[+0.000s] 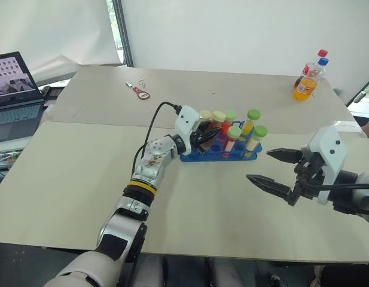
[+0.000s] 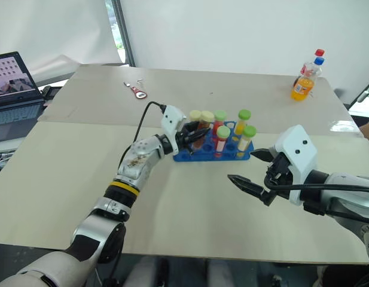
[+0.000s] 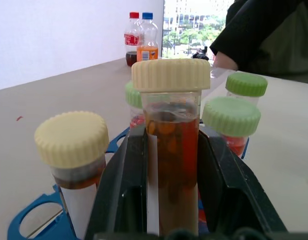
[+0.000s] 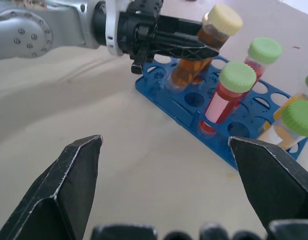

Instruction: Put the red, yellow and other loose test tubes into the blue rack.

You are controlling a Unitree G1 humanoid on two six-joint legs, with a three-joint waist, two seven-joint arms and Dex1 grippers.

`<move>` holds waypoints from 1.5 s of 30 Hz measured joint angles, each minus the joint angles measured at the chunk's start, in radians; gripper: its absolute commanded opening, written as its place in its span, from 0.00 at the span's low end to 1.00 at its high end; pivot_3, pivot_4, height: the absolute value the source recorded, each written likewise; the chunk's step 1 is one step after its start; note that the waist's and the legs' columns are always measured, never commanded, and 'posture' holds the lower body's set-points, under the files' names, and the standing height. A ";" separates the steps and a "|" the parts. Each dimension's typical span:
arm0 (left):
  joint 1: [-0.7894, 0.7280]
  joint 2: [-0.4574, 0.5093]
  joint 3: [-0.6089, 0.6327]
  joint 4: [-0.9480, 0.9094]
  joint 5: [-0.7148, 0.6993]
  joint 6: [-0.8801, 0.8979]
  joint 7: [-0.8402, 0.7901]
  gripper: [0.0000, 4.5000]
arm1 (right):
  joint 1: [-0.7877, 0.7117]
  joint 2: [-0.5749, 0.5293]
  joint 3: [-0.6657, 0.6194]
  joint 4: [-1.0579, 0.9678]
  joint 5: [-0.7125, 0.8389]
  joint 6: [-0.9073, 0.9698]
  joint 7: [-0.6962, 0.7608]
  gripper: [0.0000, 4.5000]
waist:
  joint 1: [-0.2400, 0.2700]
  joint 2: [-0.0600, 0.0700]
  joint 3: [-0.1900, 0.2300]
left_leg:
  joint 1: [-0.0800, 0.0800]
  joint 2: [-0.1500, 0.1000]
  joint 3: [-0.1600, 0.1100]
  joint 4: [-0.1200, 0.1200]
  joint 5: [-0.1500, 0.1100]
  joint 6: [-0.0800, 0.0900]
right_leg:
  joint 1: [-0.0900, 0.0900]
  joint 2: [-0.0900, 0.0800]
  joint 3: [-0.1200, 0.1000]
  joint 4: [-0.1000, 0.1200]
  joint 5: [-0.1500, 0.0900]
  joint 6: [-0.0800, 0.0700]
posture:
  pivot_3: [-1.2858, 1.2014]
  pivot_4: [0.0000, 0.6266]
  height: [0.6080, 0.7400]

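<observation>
While clamped: tube between fingers

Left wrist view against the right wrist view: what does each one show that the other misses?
Left wrist view alone: two soda bottles at the far table edge, a person's dark sleeve, and a window behind. Right wrist view alone: the right end effector, jaws open and holding nothing, plus the left arm seen from outside. Shared: the left end effector shut on a cream-capped tube of brownish liquid over the blue rack, with green-capped tubes standing in it.
</observation>
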State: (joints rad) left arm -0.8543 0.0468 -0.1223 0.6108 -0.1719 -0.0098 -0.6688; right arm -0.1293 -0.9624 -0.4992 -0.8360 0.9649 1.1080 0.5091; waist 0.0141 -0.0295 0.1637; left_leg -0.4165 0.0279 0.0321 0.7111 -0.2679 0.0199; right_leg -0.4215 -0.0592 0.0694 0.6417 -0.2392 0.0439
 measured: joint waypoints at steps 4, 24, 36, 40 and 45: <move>-0.008 -0.020 0.004 0.039 0.015 -0.040 0.011 0.19 | 0.016 -0.006 -0.007 -0.002 0.022 0.004 -0.027 1.00 | 0.002 0.000 0.000 | 0.000 0.000 0.000 0.001 0.000 0.000 | 0.001 0.000 0.000 0.000 0.000 0.000 | 0.52 0.24 1.00; 0.141 -0.016 -0.001 -0.079 0.049 -0.097 0.049 0.42 | -0.043 0.013 -0.004 0.015 0.070 -0.010 -0.184 1.00 | -0.002 0.000 0.000 | 0.000 0.000 -0.001 0.000 0.001 0.001 | 0.001 0.000 0.000 0.000 0.000 0.001 | 0.52 0.24 1.00; 0.284 0.282 -0.049 -0.381 0.031 0.018 -0.197 0.99 | 0.015 -0.069 0.042 0.139 -0.101 -0.154 -0.004 1.00 | -0.006 0.001 -0.001 | 0.001 0.001 -0.001 0.000 0.000 0.001 | 0.000 0.000 0.000 0.000 0.000 0.001 | 0.52 0.24 1.00; 0.357 0.496 -0.003 -0.560 -0.030 0.172 -0.301 0.99 | 0.012 -0.120 0.048 0.252 -0.155 -0.236 0.144 1.00 | -0.012 0.001 -0.001 | 0.001 0.002 0.000 0.000 0.001 0.001 | 0.000 0.001 0.000 0.000 0.000 0.001 | 0.52 0.24 1.00; 0.419 0.808 0.121 -0.692 -0.122 0.360 -0.459 0.99 | -0.031 -0.200 0.052 0.400 -0.214 -0.330 0.323 1.00 | -0.021 0.003 0.000 | 0.003 0.003 0.001 -0.001 0.000 0.001 | 0.000 0.001 0.000 0.000 0.000 0.000 | 0.52 0.24 1.00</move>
State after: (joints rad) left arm -0.4354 0.8548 -0.0013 -0.0810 -0.2944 0.3505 -1.1282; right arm -0.1608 -1.1626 -0.4469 -0.4364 0.7514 0.7785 0.8326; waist -0.0065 -0.0268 0.1635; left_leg -0.4139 0.0310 0.0328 0.7097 -0.2674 0.0206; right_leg -0.4211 -0.0587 0.0694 0.6415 -0.2393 0.0441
